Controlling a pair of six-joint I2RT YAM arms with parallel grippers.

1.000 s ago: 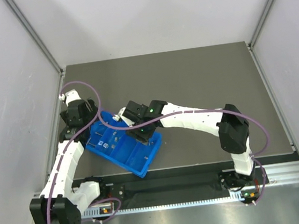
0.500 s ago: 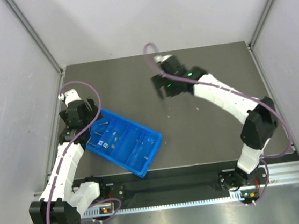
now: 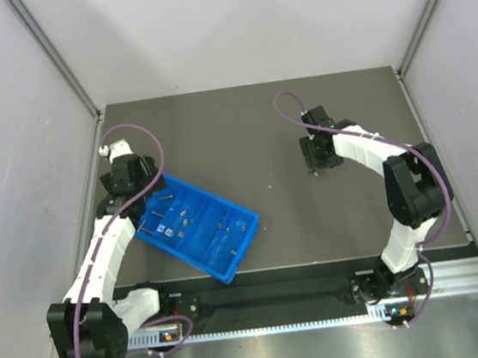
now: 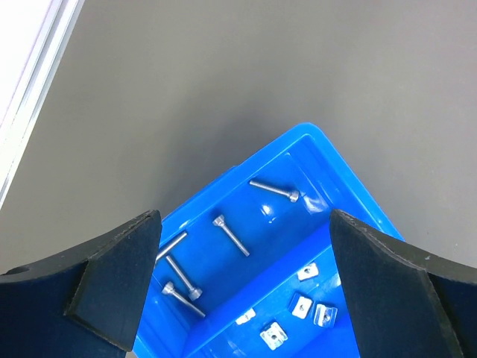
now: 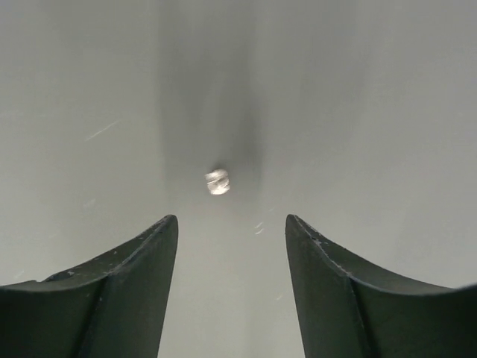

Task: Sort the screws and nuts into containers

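The blue tray (image 3: 229, 247) lies at the near left of the table. In the left wrist view (image 4: 298, 153) one compartment holds several screws (image 4: 230, 234) and the adjoining one holds several nuts (image 4: 301, 306). My left gripper (image 3: 144, 192) hovers open and empty over the tray's left end, its jaws wide apart (image 4: 244, 218). My right gripper (image 3: 313, 164) points down at the bare table right of centre, open and empty (image 5: 232, 220). A tiny squat silver piece that looks like a nut (image 5: 218, 181) lies on the table just beyond its fingertips, apart from them.
Grey walls and aluminium posts close in the table on the left, back and right. A metal rail (image 3: 320, 286) runs along the near edge by the arm bases. A white rail edge (image 4: 33, 97) shows left of the tray.
My right arm has left the tray, swung across the back of the table and come down right of centre over the small silver piece. My left arm has barely moved.
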